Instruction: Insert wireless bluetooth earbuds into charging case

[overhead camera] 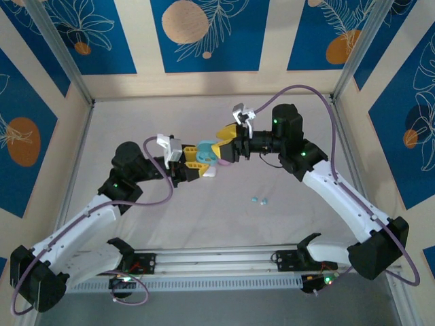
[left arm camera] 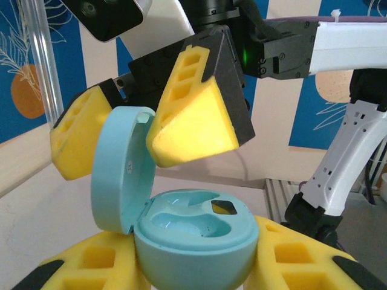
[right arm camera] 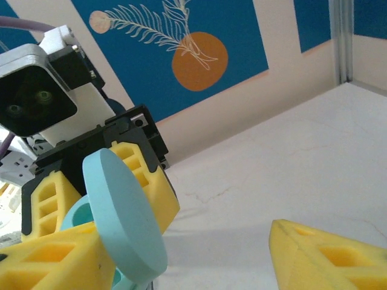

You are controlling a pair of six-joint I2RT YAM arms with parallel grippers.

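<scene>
My left gripper (overhead camera: 197, 164) is shut on the base of a cyan charging case (left arm camera: 193, 241), holding it above the table's middle. The case's round lid (left arm camera: 118, 175) stands open to the back, and both of its hollows (left arm camera: 193, 219) are empty. My right gripper (overhead camera: 224, 147) faces it from the right, open. Its yellow fingers (left arm camera: 193, 115) straddle the raised lid (right arm camera: 121, 217) without closing on it. Two tiny cyan earbuds (overhead camera: 259, 200) lie on the table, right of and nearer than the grippers. A white and a pink object are partly in view beneath the grippers.
The white tabletop (overhead camera: 224, 217) is walled by beige and blue patterned panels (overhead camera: 204, 34) with metal corner posts (overhead camera: 61, 58). A metal rail (overhead camera: 217, 261) carrying both arm bases runs along the near edge.
</scene>
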